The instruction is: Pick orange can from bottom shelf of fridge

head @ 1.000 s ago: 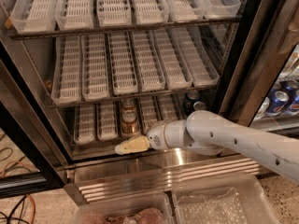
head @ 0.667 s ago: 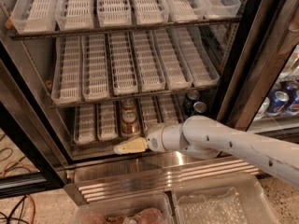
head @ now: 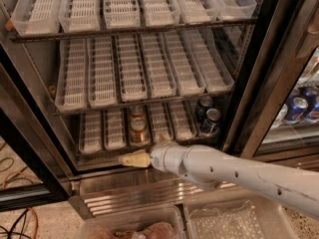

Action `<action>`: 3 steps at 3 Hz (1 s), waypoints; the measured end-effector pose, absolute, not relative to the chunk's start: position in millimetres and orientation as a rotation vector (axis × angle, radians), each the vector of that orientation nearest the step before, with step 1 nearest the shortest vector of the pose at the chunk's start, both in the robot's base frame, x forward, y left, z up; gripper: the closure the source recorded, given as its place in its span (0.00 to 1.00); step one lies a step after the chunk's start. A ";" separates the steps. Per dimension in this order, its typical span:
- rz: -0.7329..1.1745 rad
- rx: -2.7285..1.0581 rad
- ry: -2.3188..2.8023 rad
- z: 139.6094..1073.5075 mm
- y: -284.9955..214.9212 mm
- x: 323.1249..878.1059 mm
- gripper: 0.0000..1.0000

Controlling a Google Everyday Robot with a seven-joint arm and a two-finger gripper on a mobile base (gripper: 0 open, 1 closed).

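Observation:
The orange can (head: pixel 138 130) stands in a white lane of the bottom shelf (head: pixel 107 129) of the fridge (head: pixel 149 59), with a second can of the same colour (head: pixel 137 112) right behind it. My gripper (head: pixel 124 160) is at the end of the white arm (head: pixel 229 172), which reaches in from the right. It points left, just in front of the bottom shelf's front edge and a little below and left of the orange can. It holds nothing that I can see.
Two dark cans (head: pixel 209 118) stand at the right end of the bottom shelf. Blue cans (head: pixel 299 107) show behind the neighbouring door on the right. Two racks of white lanes (head: pixel 134 68) are above. The ribbed steel base (head: pixel 129 195) and clear bins (head: pixel 219 223) lie below.
The arm and gripper have shifted slightly left along the front of the bottom shelf. The cans have not moved.

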State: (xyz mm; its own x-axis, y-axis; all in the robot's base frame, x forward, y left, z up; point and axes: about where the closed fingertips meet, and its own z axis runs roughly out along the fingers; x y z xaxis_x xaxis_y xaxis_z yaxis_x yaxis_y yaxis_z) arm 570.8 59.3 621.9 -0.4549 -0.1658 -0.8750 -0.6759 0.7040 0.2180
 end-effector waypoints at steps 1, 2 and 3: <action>0.716 -0.605 1.801 660.2 80.3 581.2 0.00; 0.679 -0.606 1.818 652.8 82.3 589.5 0.00; 0.615 -0.591 1.857 629.3 88.5 602.4 0.00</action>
